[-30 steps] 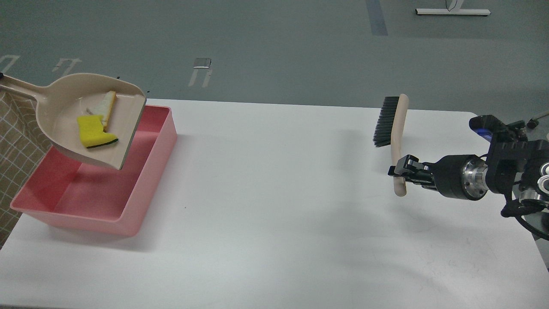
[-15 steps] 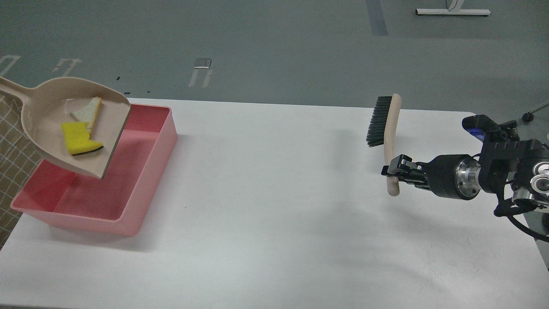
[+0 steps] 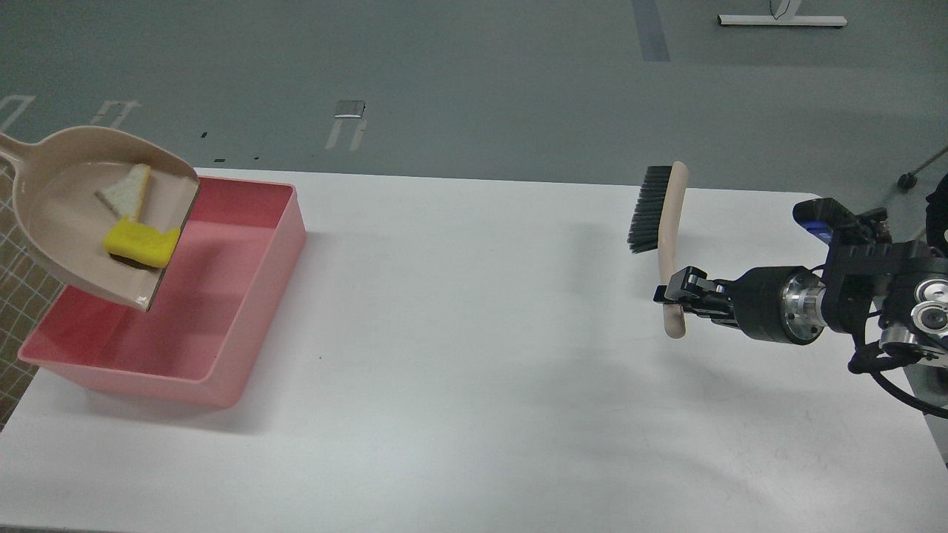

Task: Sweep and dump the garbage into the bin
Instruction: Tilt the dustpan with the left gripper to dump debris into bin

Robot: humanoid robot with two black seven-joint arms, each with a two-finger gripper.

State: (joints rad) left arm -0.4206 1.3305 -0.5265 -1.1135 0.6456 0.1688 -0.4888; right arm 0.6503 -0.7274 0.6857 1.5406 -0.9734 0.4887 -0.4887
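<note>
A beige dustpan (image 3: 67,229) hangs tilted over the left part of the pink bin (image 3: 244,296), lip down. The white bread wedge (image 3: 126,194) and the yellow sponge chunk (image 3: 142,244) lie in the pan, the sponge near the lip. The pan's handle runs off the left edge, and my left gripper is out of view. My right gripper (image 3: 675,295) is shut on the beige handle of a hand brush (image 3: 665,222), held upright above the table with its black bristles facing left.
The white table (image 3: 474,370) carries the bin at its left. A checked cloth (image 3: 15,274) shows at the left edge. Grey floor lies beyond the table's far edge.
The dustpan has moved left and tipped lip-down over the bin; the sponge slid toward the lip. My right gripper has shifted the brush slightly left.
</note>
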